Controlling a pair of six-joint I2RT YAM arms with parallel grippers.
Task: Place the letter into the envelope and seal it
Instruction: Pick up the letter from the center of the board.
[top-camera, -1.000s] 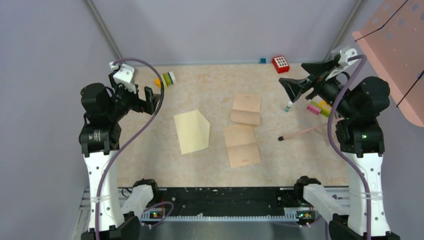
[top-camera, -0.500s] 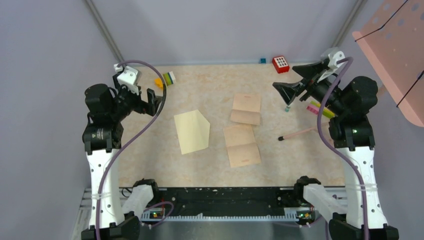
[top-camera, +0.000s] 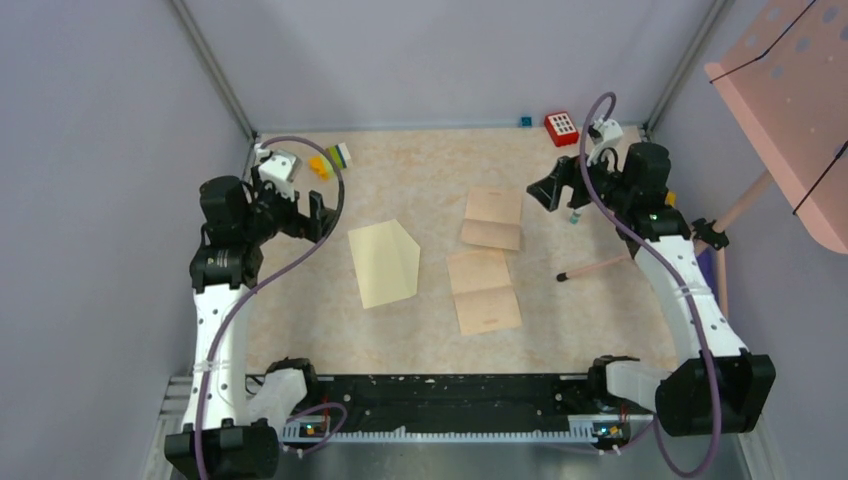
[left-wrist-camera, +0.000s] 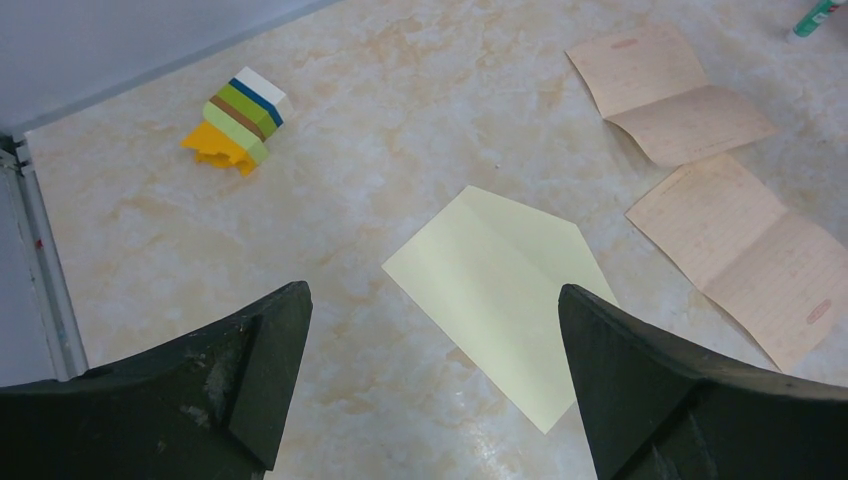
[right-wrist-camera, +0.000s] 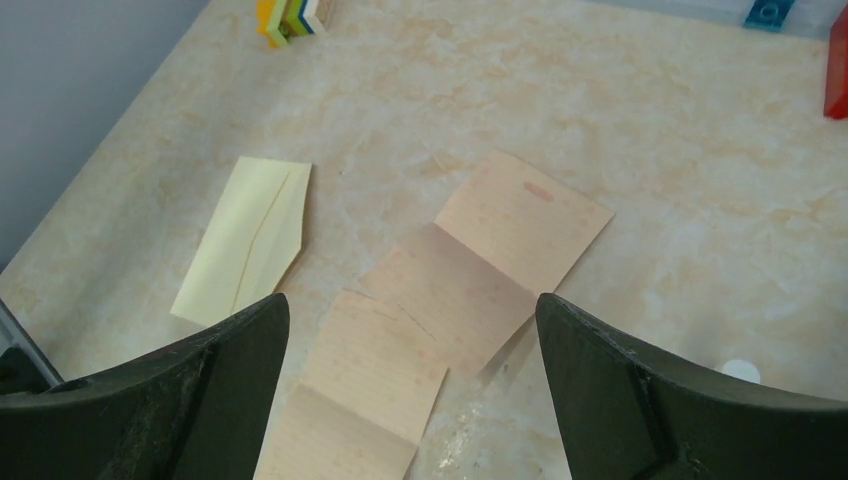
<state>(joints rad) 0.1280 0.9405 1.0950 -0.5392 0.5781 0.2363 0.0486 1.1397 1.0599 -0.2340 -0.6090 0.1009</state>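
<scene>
Envelope (top-camera: 384, 262) lies flat on the table (top-camera: 600, 320), left of centre, nothing touching it; any mark on its face is too small to resolve. Near tan sheet (right-wrist-camera: 355, 400) is cut off by the right wrist frame. Small tube (top-camera: 576, 213) is half hidden behind the right gripper (right-wrist-camera: 412, 320), possibly a glue stick. Left gripper (left-wrist-camera: 430, 320) is raised at the left, tilted toward the envelope, jaws spread, empty. The right is raised at the far right, to the right of the far tan sheet (right-wrist-camera: 490, 260), jaws spread, empty.

The marbled table (top-camera: 420, 170) carries the cream envelope (top-camera: 383, 262) flat, left of centre. Right of it lie a far tan sheet (top-camera: 493, 217) and a near tan sheet (top-camera: 484, 290). Far left sits a block stack (top-camera: 333, 158), far right a red block (top-camera: 562, 128).
</scene>
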